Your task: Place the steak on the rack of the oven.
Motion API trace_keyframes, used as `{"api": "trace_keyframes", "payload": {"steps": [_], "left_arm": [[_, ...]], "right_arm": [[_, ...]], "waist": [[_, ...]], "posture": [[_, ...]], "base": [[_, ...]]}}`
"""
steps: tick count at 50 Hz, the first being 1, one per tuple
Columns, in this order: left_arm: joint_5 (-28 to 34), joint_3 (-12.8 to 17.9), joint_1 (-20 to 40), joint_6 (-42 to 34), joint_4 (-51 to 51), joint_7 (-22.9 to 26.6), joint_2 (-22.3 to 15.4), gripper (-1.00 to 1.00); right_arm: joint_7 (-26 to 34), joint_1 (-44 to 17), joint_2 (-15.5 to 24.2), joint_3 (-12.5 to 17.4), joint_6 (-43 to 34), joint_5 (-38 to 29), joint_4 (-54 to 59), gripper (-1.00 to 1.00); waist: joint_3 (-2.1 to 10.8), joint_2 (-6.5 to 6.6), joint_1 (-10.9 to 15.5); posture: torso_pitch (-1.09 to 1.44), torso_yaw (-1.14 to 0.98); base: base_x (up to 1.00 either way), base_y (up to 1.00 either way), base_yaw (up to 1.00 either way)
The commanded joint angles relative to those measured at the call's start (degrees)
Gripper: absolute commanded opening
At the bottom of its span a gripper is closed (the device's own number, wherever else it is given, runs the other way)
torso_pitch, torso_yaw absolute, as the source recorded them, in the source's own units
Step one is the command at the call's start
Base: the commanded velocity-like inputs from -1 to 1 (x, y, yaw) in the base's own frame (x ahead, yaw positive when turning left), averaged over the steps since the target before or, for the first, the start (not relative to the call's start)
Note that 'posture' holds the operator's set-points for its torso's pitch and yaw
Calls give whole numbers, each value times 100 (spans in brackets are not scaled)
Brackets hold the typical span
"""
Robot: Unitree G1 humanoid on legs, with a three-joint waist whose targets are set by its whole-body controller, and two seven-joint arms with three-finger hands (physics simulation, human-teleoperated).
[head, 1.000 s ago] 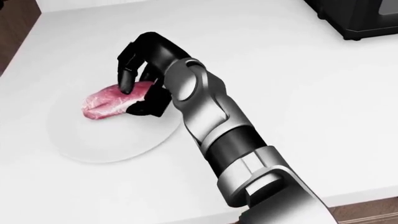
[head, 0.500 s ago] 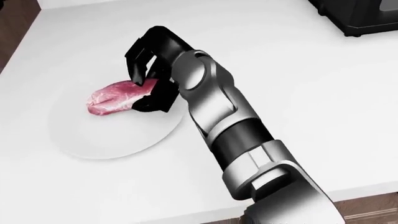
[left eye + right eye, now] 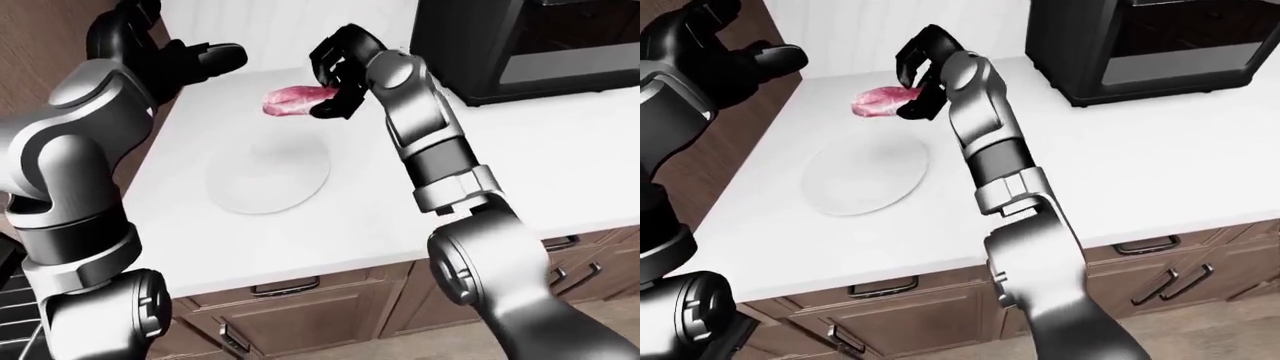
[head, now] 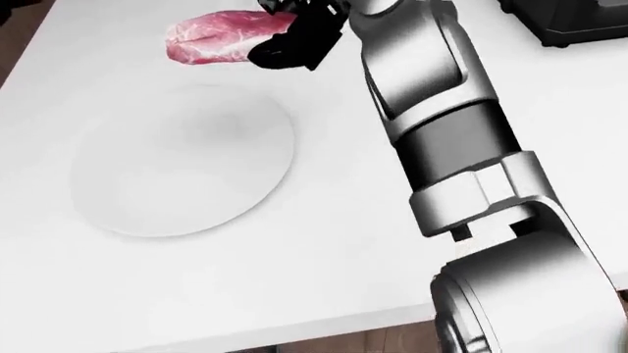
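Right robot hand (image 3: 333,84), fingers clamped on the steak (image 3: 293,100), has lifted it off the white plate (image 3: 268,176) toward the tabletop's far-edge oven (image 3: 520,45).

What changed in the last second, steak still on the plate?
No. The right hand, already closed on the steak, lifted it clear of the white plate; in the head view it rose toward the top edge. The grip held. The plate stayed put on the counter, now bare.
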State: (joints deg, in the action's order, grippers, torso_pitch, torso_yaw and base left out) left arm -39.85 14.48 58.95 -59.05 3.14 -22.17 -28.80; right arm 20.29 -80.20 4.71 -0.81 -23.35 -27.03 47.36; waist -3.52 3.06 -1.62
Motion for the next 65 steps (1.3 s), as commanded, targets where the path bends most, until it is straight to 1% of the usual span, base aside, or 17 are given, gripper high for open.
{"api": "trace_keyframes", "payload": {"steps": [1, 7, 14, 18, 25, 32, 40, 49, 50, 51, 55, 56, 58, 60, 63, 64, 65], "left_arm": [[11, 83, 222, 152, 149, 23, -88, 100], [38, 74, 201, 160, 149, 42, -67, 100], [102, 63, 201, 220, 100, 76, -72, 100], [64, 141, 286, 138, 105, 46, -105, 100], [81, 88, 237, 220, 130, 102, -107, 100], [102, 76, 226, 187, 198, 107, -97, 100], [204, 67, 187, 228, 170, 180, -75, 100], [211, 101, 208, 181, 196, 179, -60, 100], [207, 104, 213, 177, 194, 169, -60, 100], [199, 105, 219, 169, 199, 164, -59, 100], [183, 106, 211, 177, 197, 153, -61, 100], [172, 112, 221, 158, 202, 142, -66, 100], [161, 116, 222, 158, 202, 135, -71, 100], [159, 109, 217, 163, 198, 132, -70, 100], [145, 109, 224, 151, 207, 118, -75, 100], [144, 109, 226, 153, 203, 115, -75, 100], [154, 100, 212, 181, 189, 128, -72, 100]], "right_arm": [[3, -319, 145, 102, 84, 43, -251, -100], [163, -464, 486, 206, 224, 146, -141, -100], [339, -592, 887, 357, -40, 353, -303, -100], [476, -534, 1017, 476, -473, 480, -783, -100], [894, -356, 1512, 448, -1131, 309, -1637, -100], [1168, -374, 1741, 531, -1503, 302, -2032, -100], [1577, -193, 1920, 528, -2362, 183, -3032, -100], [1771, -203, 1948, 505, -2532, -103, -3243, -100], [1787, -187, 1948, 495, -2525, -129, -3257, -100], [1792, -184, 1943, 503, -2534, -141, -3268, -100], [1784, -81, 1908, 545, -2534, -146, -3348, -100], [1779, -66, 1907, 545, -2529, -150, -3354, -100], [1774, -21, 1898, 553, -2532, -148, -3382, -100], [1769, -34, 1892, 549, -2543, -152, -3383, -100], [1753, 1, 1860, 553, -2549, -141, -3400, -100], [1741, -1, 1859, 557, -2537, -136, -3386, -100], [1743, 3, 1863, 555, -2533, -133, -3385, -100]], "waist": [[204, 22, -4], [204, -23, 10], [202, -59, 30], [197, -89, 49], [173, -138, 65], [155, -162, 71], [139, -176, 75], [122, -176, 68], [261, -166, 82], [296, -141, 100], [297, -165, 114], [276, -36, 115], [284, 9, 104], [260, -61, 100], [181, -428, 151], [271, -678, 139], [296, -626, 143]], "posture": [[0, 0], [0, 0], [0, 0], [0, 0], [0, 0], [0, 0], [0, 0], [0, 0], [0, 0], [0, 0], [0, 0], [0, 0], [0, 0], [0, 0], [0, 0], [0, 0], [0, 0]], "base": [[0, 0, 0], [0, 0, 0], [0, 0, 0], [0, 0, 0], [0, 0, 0], [0, 0, 0], [0, 0, 0], [0, 0, 0], [0, -5, 0], [0, -9, 0], [0, -14, 0], [0, -30, 0], [0, -26, 0], [0, -21, 0], [0, -17, 0], [0, -16, 0], [0, -14, 0]]}}
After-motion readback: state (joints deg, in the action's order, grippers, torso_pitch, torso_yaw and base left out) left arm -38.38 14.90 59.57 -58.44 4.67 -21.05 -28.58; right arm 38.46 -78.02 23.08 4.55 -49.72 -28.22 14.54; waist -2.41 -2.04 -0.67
